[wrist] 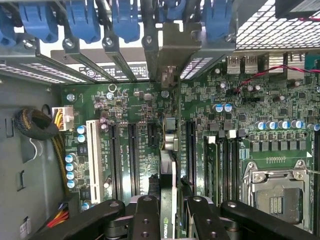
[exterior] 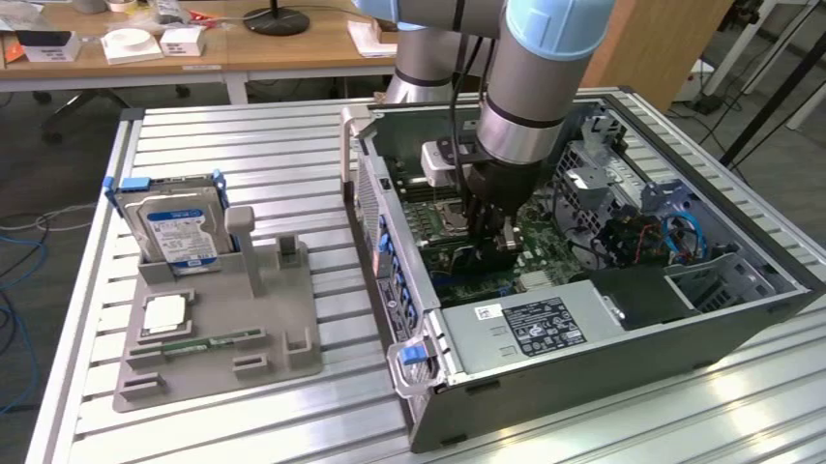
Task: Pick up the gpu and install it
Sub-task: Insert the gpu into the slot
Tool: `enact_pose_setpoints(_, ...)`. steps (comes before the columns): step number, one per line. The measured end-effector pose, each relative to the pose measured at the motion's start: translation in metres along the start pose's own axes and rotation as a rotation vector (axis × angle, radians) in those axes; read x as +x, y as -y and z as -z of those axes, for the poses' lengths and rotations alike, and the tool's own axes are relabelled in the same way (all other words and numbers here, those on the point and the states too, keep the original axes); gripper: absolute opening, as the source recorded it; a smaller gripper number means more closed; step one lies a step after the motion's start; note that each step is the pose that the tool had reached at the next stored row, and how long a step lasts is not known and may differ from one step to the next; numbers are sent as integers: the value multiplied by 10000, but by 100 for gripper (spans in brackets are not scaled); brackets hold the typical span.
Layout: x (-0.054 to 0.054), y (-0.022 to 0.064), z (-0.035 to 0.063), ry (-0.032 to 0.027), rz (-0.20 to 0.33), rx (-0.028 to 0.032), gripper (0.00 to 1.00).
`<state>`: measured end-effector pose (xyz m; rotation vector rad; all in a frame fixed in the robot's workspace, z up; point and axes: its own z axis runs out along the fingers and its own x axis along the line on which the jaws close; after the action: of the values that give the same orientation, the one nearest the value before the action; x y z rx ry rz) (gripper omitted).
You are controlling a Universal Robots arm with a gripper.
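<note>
My gripper reaches down into the open computer case, over the green motherboard. It is opening around the gpu, a thin dark card standing on edge. In the wrist view the black fingers stand apart on both sides of the gpu. The card stands edge-on over a black expansion slot between its neighbours. Its silvery bracket end is up against the case's rear slot openings, among the blue latches. Whether the card's edge sits fully in the slot is hidden.
A grey fixture tray on the slatted table at the exterior view's left holds a silver hard drive, a CPU and a green RAM stick. Inside the case are the CPU socket, cables and a power supply.
</note>
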<state>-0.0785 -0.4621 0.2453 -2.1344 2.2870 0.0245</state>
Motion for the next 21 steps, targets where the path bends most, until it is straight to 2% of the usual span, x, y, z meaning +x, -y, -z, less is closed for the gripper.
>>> enact_pose_setpoints(4, -4, 0, 32, 28, 0, 9, 26)
enact_pose_setpoints(7, -1, 0, 45, 6, 1, 2, 26)
enact_pose_setpoints(21, -8, -4, 23, -3, 15, -1, 26)
